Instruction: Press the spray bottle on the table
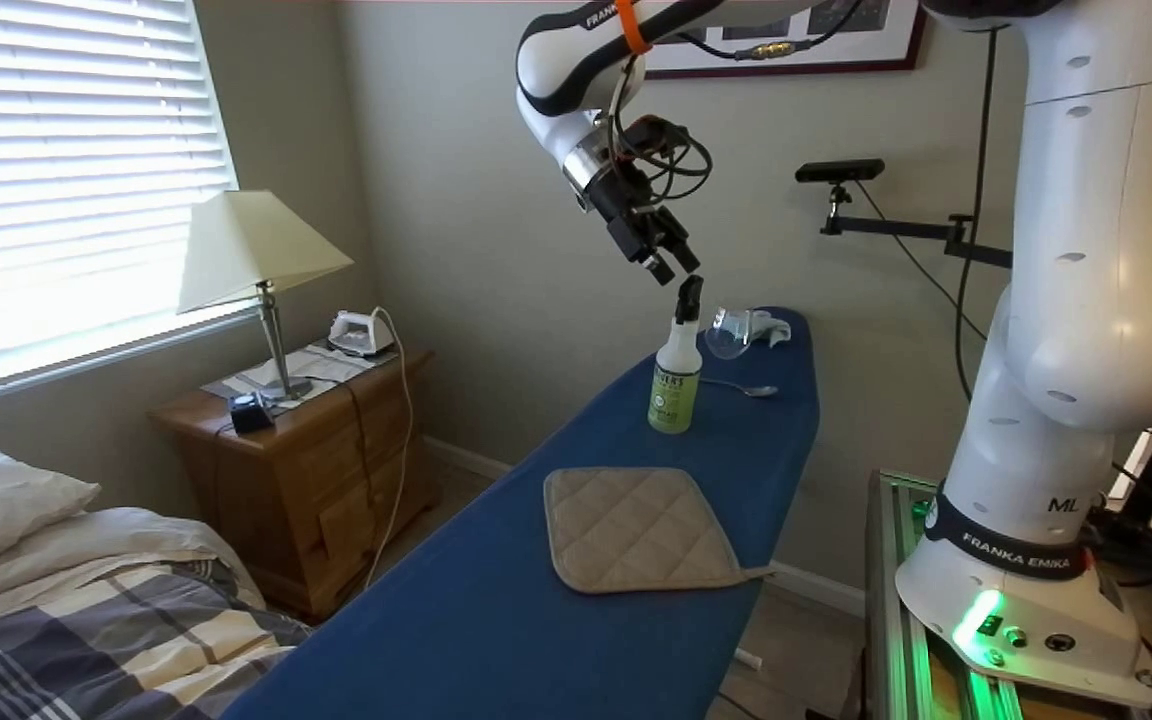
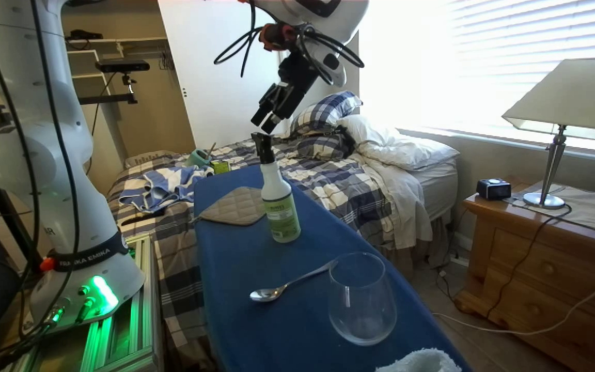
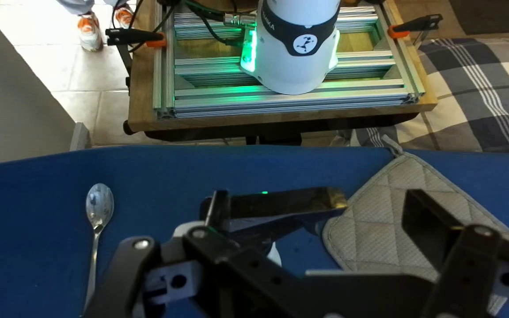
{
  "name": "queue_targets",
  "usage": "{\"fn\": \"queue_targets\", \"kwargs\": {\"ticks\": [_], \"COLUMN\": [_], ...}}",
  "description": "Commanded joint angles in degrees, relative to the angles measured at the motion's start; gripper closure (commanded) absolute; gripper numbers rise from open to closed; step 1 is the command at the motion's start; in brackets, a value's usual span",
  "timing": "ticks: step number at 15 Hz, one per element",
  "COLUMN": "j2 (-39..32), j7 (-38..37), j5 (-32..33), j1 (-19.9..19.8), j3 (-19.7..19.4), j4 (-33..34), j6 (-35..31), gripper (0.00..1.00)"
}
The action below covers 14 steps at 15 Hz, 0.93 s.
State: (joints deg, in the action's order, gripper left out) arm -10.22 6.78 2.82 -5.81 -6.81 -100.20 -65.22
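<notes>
- The translucent yellow-green spray bottle [image 1: 678,360], white-shouldered with a black trigger head [image 1: 690,298], stands upright on the long dark-blue fabric-covered table [image 1: 436,640].
- At about twelve o'clock from it in both exterior views hangs the black two-fingered gripper [image 1: 674,268], tilted, its jaws wide apart and clasping nothing. Contact with the head cannot be told.
- This looks like the approach, the press not yet made. In the wrist view the head lies nearer the nine-o'clock finger [image 3: 220,210] than the three-o'clock one, so centre over it first.
- Then press slowly, straight along the bottle's axis; a sideways nudge would probably tip it. If a squeeze is meant, straddle the head front and back.
- Around the bottle in an exterior view: a tan quilted square pad [image 1: 636,530] between six and seven o'clock, a silver metal spoon [image 1: 756,391] between three and four, a clear stemless glass [image 1: 729,333] and a crumpled white cloth [image 1: 768,328] near two.
- Beyond: a brown wooden nightstand [image 1: 306,485] between eight and nine, with a cream-shaded lamp [image 1: 256,250]; a plaid bed [image 1: 116,640] at eight; a white slatted blind [image 1: 66,180] between nine and ten.
</notes>
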Motion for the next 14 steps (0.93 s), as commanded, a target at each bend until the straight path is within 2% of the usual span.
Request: {"fn": "queue_targets", "kwargs": {"ticks": [1,10,14], "j2": [-2.28,-3.16,-3.22], "j7": [2.99,9.66,8.2], "j5": [1.52,6.18,5.83], "j1": [-0.76,-1.21,-1.32], "j3": [0.53,0.68,0.71], "j4": [4.36,3.25,1.95], "j6": [0.75,-0.42,-1.47], "gripper": [0.0,0.0,0.0]}}
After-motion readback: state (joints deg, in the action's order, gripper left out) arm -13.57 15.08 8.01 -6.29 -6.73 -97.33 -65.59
